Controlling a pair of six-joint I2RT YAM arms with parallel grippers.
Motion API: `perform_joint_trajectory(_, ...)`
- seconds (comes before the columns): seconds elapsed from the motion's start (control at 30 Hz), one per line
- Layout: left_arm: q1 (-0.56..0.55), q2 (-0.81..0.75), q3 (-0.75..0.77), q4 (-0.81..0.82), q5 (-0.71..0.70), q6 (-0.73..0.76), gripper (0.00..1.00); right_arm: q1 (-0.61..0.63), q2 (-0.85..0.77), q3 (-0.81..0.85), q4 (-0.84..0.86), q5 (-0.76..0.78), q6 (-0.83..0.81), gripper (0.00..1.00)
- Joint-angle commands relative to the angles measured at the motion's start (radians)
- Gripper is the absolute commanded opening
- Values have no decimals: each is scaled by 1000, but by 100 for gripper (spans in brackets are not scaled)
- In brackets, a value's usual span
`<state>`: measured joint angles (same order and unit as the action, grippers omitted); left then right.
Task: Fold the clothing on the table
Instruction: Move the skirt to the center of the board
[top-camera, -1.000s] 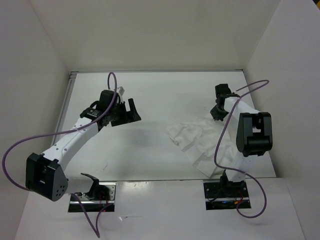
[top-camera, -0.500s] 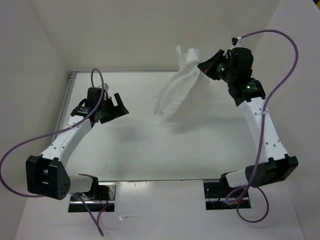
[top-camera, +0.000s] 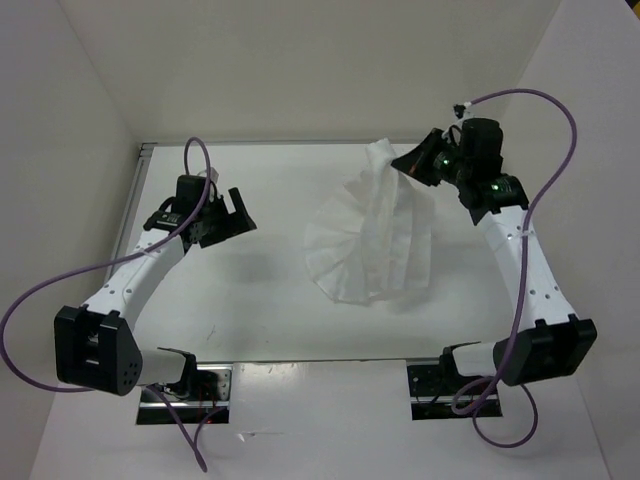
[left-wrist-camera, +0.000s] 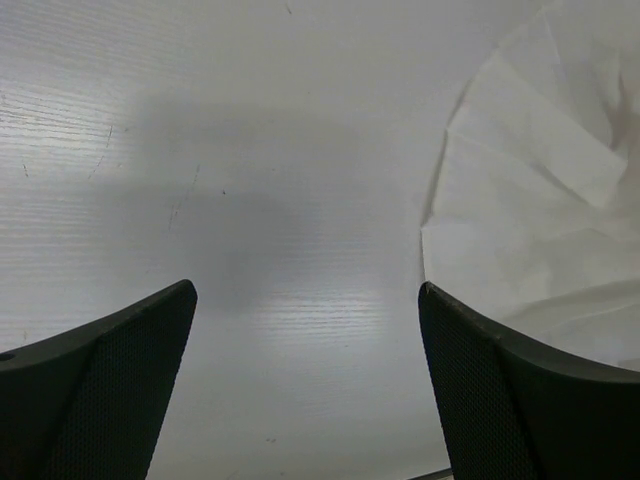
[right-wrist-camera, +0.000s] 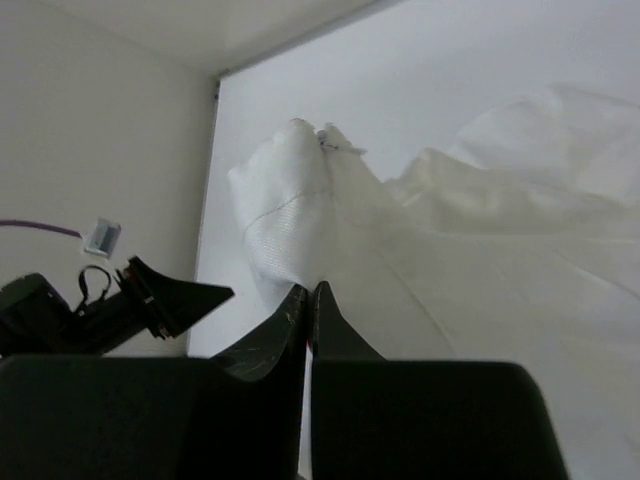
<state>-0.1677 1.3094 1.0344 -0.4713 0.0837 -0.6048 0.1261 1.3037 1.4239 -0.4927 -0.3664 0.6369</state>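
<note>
Clothing (top-camera: 370, 245): thin, white, pleats fanned out, right of centre over the worktop (top-camera: 250, 300). The narrow bunched top is lifted at far right and the wide hem is nearer. Right hand (top-camera: 410, 163) is clenched on that bunch. Left hand (top-camera: 238, 213) is released and holds nothing, at left. Can't tell whether the hem touches the worktop. Left wrist view crops the fabric.

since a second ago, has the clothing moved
Yes. The clothing went from the table's near right toward its far edge, pinched by the right gripper.
</note>
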Motion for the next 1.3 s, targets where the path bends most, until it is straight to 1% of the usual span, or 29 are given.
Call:
perform_joint_trajectory(0.0, 4, 10, 45, 23, 11, 29, 98, 163, 112, 142, -72, -22, -118, 0)
perform_joint_trajectory(0.03, 4, 10, 46, 23, 11, 30, 98, 200, 132, 188, -99, -22, -141, 0)
perform_joint_trajectory(0.07, 4, 10, 46, 23, 11, 30, 98, 275, 146, 202, -121, -22, -161, 0)
perform_joint_trajectory(0.1, 4, 10, 46, 23, 11, 30, 98, 311, 146, 202, -144, -22, -178, 0)
perform_joint_trajectory(0.17, 4, -1, 55, 23, 11, 30, 98, 369, 137, 214, -144, -78, -210, 0)
perform_joint_trajectory(0.2, 4, -10, 55, 23, -1, 39, 98, 410, 106, 214, -135, -89, -223, 0)
perform_joint_trajectory(0.3, 4, -10, 55, 23, -12, 39, 98, 451, 49, 214, -126, -123, -232, 0)
perform_joint_trajectory(0.37, 4, -10, 55, 14, -25, 39, 98, 451, -4, 224, -101, -135, -232, 0)
perform_joint_trajectory(0.43, 4, -10, 55, 14, -25, 39, 98, 451, -44, 224, -87, -111, -220, 0)
perform_joint_trajectory(0.53, 4, -10, 64, 14, -25, 39, 98, 451, -57, 224, -67, -57, -174, 0)
perform_joint_trajectory(0.63, 4, -10, 64, 14, -25, 39, 98, 393, -47, 161, -38, -48, -138, 0)
perform_joint_trajectory(0.73, 13, -10, 64, 14, -25, 39, 98, 250, -24, 41, 31, -48, -88, 0)
perform_joint_trajectory(0.8, 22, -1, 64, 14, -25, 39, 98, 189, 18, -46, 101, -48, -74, 0)
perform_joint_trajectory(0.83, 22, -1, 64, 14, -25, 39, 98, 161, 40, -66, 115, 11, -74, 0)
perform_joint_trajectory(0.87, 22, 8, 64, 14, -16, 39, 98, 114, 66, -83, 141, 35, -74, 0)
perform_joint_trajectory(0.9, 22, 20, 64, 26, -16, 49, 98, 90, 131, -94, 141, 65, -74, 0)
perform_joint_trajectory(0.93, 22, 21, 73, 42, 5, 50, 98, 66, 169, -94, 141, 105, -74, 5)
perform_joint_trajectory(0.97, 22, 33, 73, 51, 19, 62, 98, 40, 205, -94, 141, 144, -83, 14)
perform_joint_trajectory(1.0, 22, 45, 73, 87, 59, 80, 98, 2, 277, -62, 119, 186, -83, 48)
perform_joint_trajectory(1.03, 22, 45, 73, 114, 88, 91, 98, -9, 308, -40, 103, 187, -83, 53)
perform_joint_trajectory(1.1, 22, 92, 73, 164, 164, 100, 98, 0, 348, 22, 50, 315, -95, 56)
perform_joint_trajectory(1.13, 22, 109, 82, 178, 200, 109, 98, 10, 358, 41, 33, 369, -95, 59)
perform_joint_trajectory(1.17, 22, 151, 95, 178, 223, 109, 95, 23, 358, 58, 16, 418, -95, 61)
perform_joint_trajectory(1.2, 22, 168, 108, 195, 235, 109, 92, 62, 348, 90, -3, 535, -95, 62)
perform_joint_trajectory(1.27, -16, 223, 124, 256, 278, 90, 85, 107, 322, 134, -62, 660, -85, 65)
